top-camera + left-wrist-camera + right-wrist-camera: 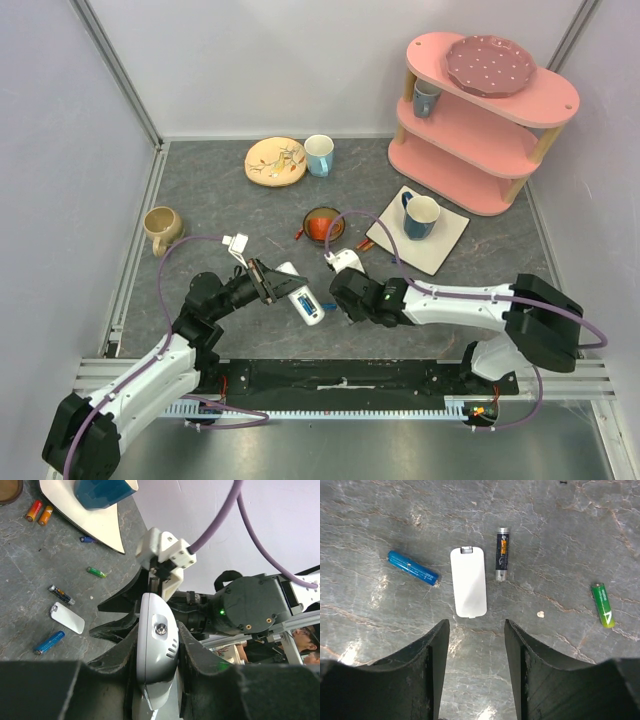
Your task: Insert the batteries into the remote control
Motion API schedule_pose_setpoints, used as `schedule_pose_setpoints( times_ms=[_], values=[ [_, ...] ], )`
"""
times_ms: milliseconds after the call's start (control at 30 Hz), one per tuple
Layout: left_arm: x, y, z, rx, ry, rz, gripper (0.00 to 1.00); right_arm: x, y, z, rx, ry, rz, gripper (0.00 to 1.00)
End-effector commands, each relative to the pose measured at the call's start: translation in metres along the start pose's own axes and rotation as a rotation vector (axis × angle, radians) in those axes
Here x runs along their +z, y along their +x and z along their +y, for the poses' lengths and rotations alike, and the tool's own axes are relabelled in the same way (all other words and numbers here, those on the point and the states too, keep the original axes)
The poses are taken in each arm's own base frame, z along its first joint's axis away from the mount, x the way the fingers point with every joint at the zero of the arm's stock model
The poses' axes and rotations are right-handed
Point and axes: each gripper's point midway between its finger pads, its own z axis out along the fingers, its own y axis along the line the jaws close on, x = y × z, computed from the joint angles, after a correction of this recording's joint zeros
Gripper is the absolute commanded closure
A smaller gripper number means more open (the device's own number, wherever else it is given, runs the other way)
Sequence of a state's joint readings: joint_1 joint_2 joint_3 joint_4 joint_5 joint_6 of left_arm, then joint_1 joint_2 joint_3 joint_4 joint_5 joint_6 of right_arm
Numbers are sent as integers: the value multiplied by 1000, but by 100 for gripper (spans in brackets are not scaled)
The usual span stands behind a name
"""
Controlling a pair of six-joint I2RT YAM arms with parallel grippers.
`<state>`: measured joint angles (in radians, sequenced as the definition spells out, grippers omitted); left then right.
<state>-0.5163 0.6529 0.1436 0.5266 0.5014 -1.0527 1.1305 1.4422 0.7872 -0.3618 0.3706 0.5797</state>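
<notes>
My left gripper point(157, 632) is shut on the white remote control point(156, 652) and holds it up off the table point(200, 200). From above, the remote control point(303, 296) juts out from the left gripper point(280, 283) toward the right gripper point(336, 293). My right gripper point(476, 626) is open, hangs low over the table and holds nothing. Ahead of its fingertips lie a blue battery point(413, 567), a white cover piece point(468, 582), a dark battery point(502, 554) and a green battery point(603, 605). The left wrist view shows the same batteries, blue point(49, 642), dark point(61, 594) and green point(96, 572).
Two orange-red batteries point(39, 512) and a small blue one point(86, 539) lie near a white square plate point(440, 245) carrying a blue cup point(420, 215). A brown bowl point(323, 224), a beige mug point(160, 228), a patterned plate point(275, 160), a cup point(319, 154) and a pink shelf point(480, 130) stand farther back.
</notes>
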Motion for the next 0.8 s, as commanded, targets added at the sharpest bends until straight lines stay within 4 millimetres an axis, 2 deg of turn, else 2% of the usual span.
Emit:
schedule_pose_setpoints(
  times_ms=[0,233,767],
  values=[
    [0,-7,-14,55,60,-18,98,8,-23,13,-19,-17,-45,44],
    [-1,-7,-16,57,63,-18,98,28,-13,14,-88,14,12,46],
    [-2,-6,-14,56,63,-23,98,47,-9,11,-59,-55,68,45]
  ],
)
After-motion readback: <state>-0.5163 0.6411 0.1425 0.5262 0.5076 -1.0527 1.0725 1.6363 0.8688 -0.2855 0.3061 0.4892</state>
